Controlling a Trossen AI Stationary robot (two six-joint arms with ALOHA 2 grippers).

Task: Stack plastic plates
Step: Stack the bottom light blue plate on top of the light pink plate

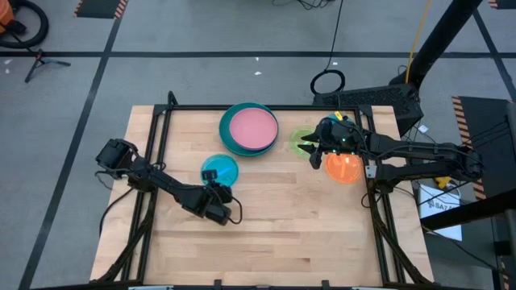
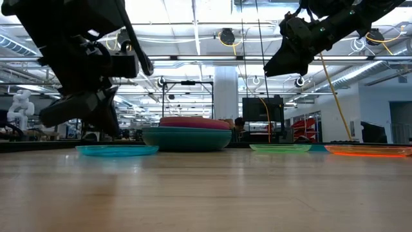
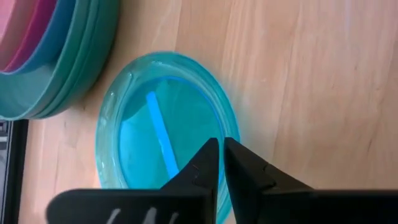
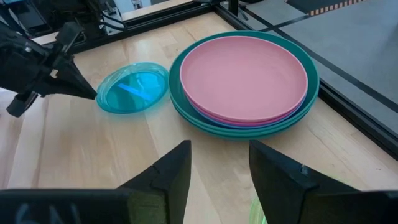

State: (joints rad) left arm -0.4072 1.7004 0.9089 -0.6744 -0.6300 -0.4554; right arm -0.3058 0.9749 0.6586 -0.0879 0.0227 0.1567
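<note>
On a slatted wooden counter (image 1: 266, 225), two dark robot arms work among plastic plates. The large opaque plates already sit in one nest toward the back of the counter, teal at the bottom and the pale pink plate (image 1: 253, 126) on top. The left end effector (image 3: 219, 163) hangs over the near rim of the translucent cyan plate (image 1: 219, 170), which lies flat just beside that nest; its fingers are pinched almost together with only a thin slit between them, and whether the rim lies in that slit the pictures do not settle. The right end effector (image 4: 219, 163) hovers with its fingers partly open and nothing between them, above the lime-green plate (image 1: 301, 139) and the orange plate (image 1: 343, 167), which lie side by side at the counter's right edge. The small plates look thin, light and stiff, with a glossy surface likely to slip; lying flat, each offers only its raised rim as a hold, so a pinch across the lip seems the sensible grip. The task looks partly done, with four small plates apparently left.
</note>
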